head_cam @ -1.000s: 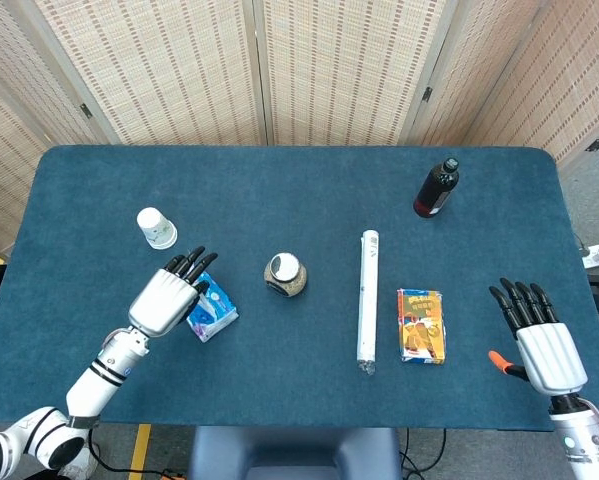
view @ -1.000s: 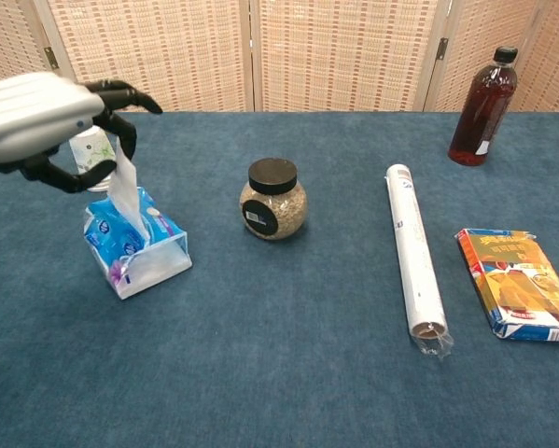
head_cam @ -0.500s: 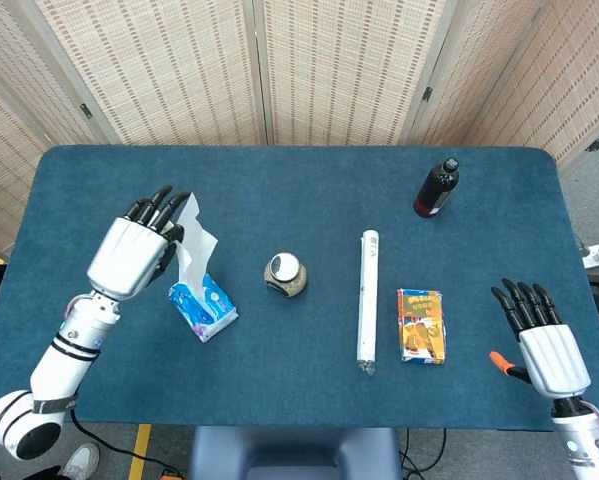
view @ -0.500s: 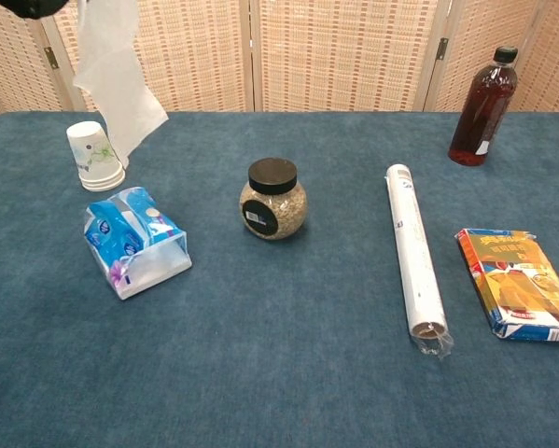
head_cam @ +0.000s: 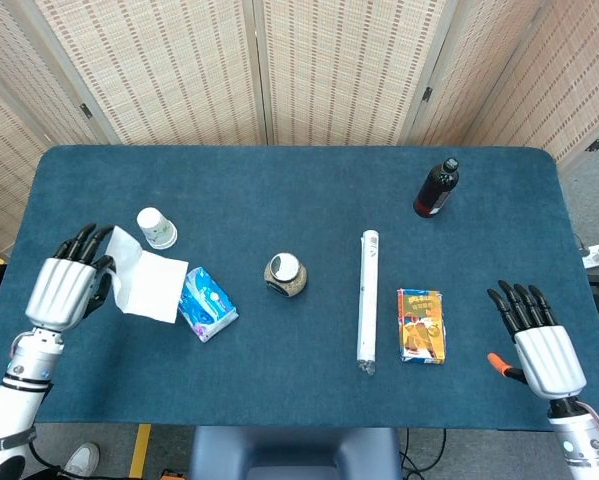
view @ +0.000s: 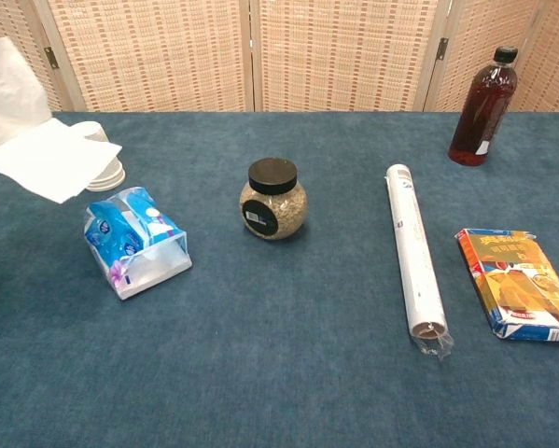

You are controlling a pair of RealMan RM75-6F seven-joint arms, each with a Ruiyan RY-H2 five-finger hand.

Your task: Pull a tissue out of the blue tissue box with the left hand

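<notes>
The blue tissue box (head_cam: 207, 304) (view: 135, 240) lies on the table left of centre, with no tissue sticking out of its top. My left hand (head_cam: 67, 287) hangs at the far left, clear of the box, and holds a white tissue (head_cam: 145, 284) (view: 34, 140) that hangs free in the air to the box's left. In the chest view only the tissue shows, the hand being cut off at the frame edge. My right hand (head_cam: 539, 340) rests open, fingers spread, near the table's front right corner.
A paper cup (head_cam: 156, 228) stands behind the box, partly hidden by the tissue in the chest view. A round jar (view: 273, 198), a long white roll (view: 412, 260), a yellow packet (view: 520, 285) and a dark bottle (view: 482, 94) lie to the right. The right hand's thumb has an orange tip.
My left hand pulled the tissue up and fully out of the box, then swung left and higher with it. The right hand stayed put.
</notes>
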